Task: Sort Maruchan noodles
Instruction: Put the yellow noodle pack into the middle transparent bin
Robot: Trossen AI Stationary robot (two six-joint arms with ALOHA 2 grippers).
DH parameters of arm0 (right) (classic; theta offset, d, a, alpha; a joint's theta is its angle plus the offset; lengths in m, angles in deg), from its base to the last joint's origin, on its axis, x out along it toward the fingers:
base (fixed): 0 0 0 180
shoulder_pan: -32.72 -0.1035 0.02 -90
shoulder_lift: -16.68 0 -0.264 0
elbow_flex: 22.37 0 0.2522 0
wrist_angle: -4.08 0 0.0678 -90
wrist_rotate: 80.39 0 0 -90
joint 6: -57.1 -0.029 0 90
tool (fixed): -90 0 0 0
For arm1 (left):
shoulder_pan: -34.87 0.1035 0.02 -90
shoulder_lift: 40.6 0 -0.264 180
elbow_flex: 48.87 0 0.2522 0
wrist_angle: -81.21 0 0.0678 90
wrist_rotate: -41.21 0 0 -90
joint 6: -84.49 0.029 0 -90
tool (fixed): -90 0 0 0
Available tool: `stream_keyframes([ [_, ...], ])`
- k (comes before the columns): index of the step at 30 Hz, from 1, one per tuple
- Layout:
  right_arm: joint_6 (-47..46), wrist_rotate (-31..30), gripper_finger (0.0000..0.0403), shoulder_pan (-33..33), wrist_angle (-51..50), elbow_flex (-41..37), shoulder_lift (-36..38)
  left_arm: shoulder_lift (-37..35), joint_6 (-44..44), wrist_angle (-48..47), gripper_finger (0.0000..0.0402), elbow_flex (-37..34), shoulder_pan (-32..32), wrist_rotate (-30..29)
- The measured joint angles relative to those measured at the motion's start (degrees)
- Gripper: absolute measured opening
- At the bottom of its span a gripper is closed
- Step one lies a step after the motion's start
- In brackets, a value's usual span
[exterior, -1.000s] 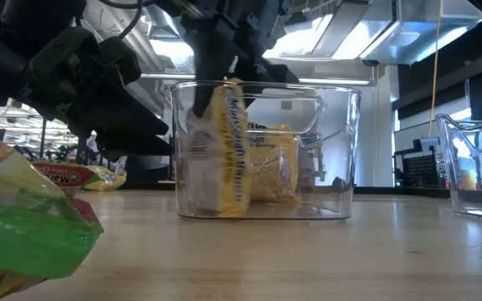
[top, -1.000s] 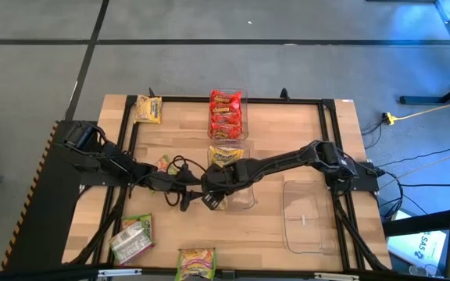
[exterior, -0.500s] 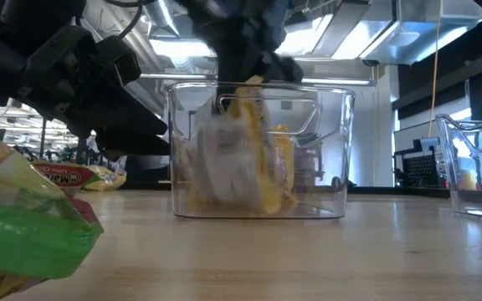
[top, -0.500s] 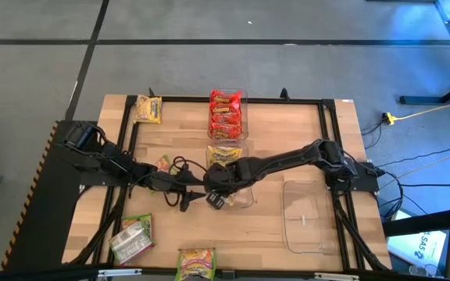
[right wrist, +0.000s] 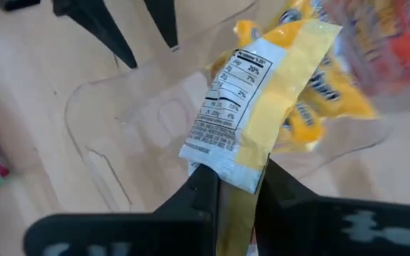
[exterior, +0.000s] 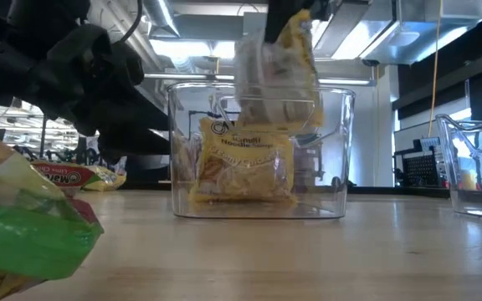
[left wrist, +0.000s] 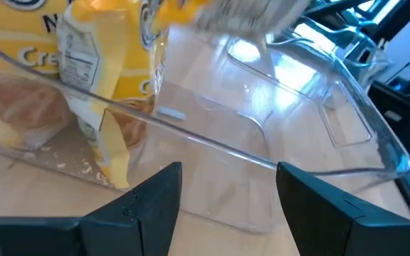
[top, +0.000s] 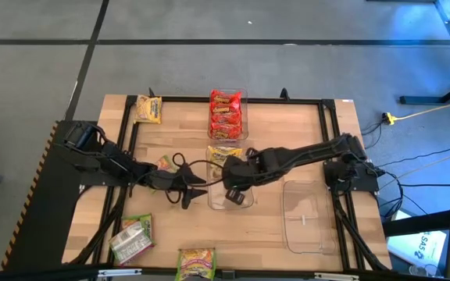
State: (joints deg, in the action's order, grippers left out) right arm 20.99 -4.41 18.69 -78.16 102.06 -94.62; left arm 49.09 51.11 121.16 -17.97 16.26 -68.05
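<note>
Altogether five loose packets (top: 148,109), three bins (top: 308,215).

- The lifted yellow packet (exterior: 279,58) is motion-blurred in the low view, and its print cannot be read.
- The green packet (exterior: 23,221) is cut off by the left edge.
- The right claw (exterior: 295,7) is mostly out of frame at the top.

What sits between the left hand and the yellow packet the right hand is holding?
Only the clear bin's near wall: in the left wrist view the left hand, open, faces it, and the held yellow packet hangs above that bin in the right hand.
</note>
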Motion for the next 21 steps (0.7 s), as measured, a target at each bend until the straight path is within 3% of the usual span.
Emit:
stream_keyframes([
  [8, 10.52, -7.24, 0.0028, -1.17, -1.45, 0.0, 5.15, -7.53, -5.53, -0.43, 0.0224, -0.04, 3.44, 8.94],
  [13, 18.08, -12.54, 0.0028, -2.36, -3.58, 0.02, 7.06, -13.73, -7.07, -0.61, 0.0252, -0.04, 6.53, 11.86],
  [17, 28.77, -20.28, 0.0028, -3.54, -3.27, -0.57, 7.14, -18.32, -9.64, -1.31, 0.0276, -0.04, 10.52, 13.07],
  [21, 39.41, -30.54, 0.0028, -3.64, -0.33, -6.11, 7.17, -21.33, -15.13, -1.61, 0.0278, -0.04, 15.21, 15.64],
])
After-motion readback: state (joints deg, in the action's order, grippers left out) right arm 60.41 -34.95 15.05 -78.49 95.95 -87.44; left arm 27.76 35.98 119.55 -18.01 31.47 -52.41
